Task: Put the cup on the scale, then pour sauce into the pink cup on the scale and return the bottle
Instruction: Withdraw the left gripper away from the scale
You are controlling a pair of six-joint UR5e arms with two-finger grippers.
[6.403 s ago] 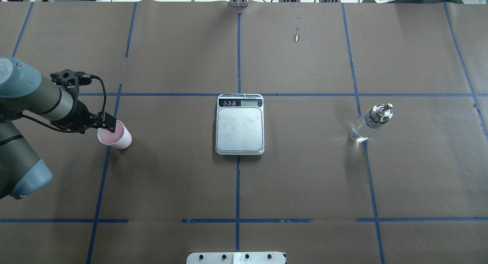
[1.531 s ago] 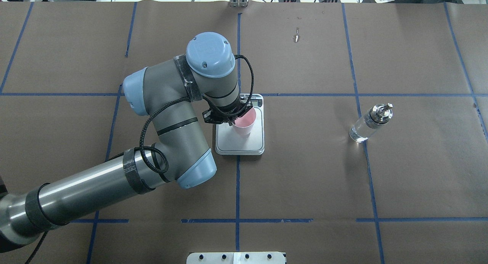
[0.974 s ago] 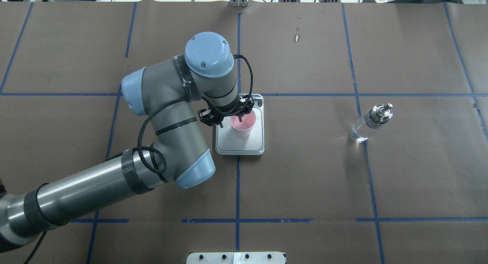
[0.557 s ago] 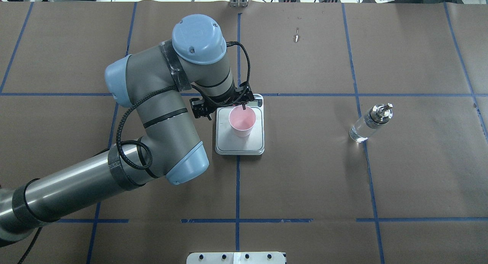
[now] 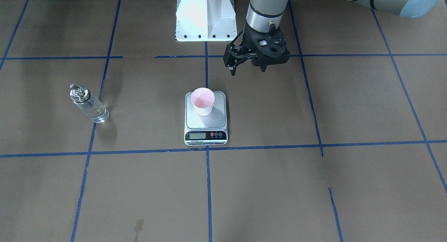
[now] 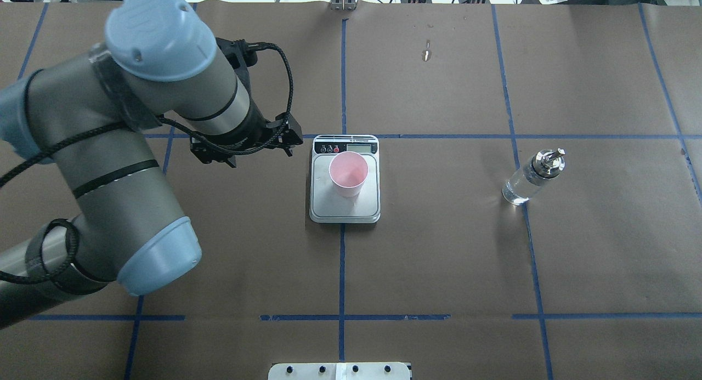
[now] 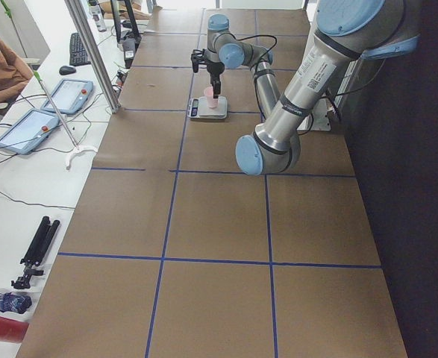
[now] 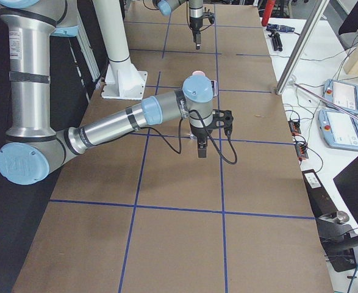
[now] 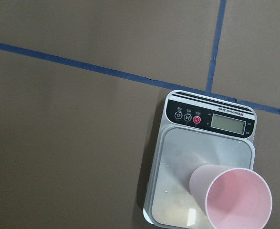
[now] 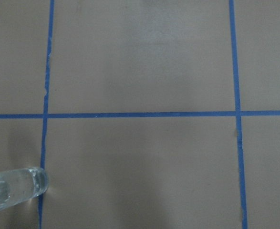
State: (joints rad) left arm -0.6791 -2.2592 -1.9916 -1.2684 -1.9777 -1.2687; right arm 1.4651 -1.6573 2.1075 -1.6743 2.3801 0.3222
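Overhead exterior view: the cup [image 6: 348, 174] stands upright on the scale [image 6: 321, 204], just right of the left pincer [image 5: 247, 71]. That pincer hangs wide and empty, probably clear so that only the cup loads the platform. The bottle [image 6: 533, 178] waits farther right on the bench [image 6: 439, 259]. Whether the right pincer [image 8: 201, 149] is spread or closed, I cannot tell.

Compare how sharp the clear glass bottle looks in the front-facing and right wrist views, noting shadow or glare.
Front-facing view: the clear glass bottle with metal spout is crisp, with a soft shadow. Right wrist view: only its base shows, blurred, glints beside it.
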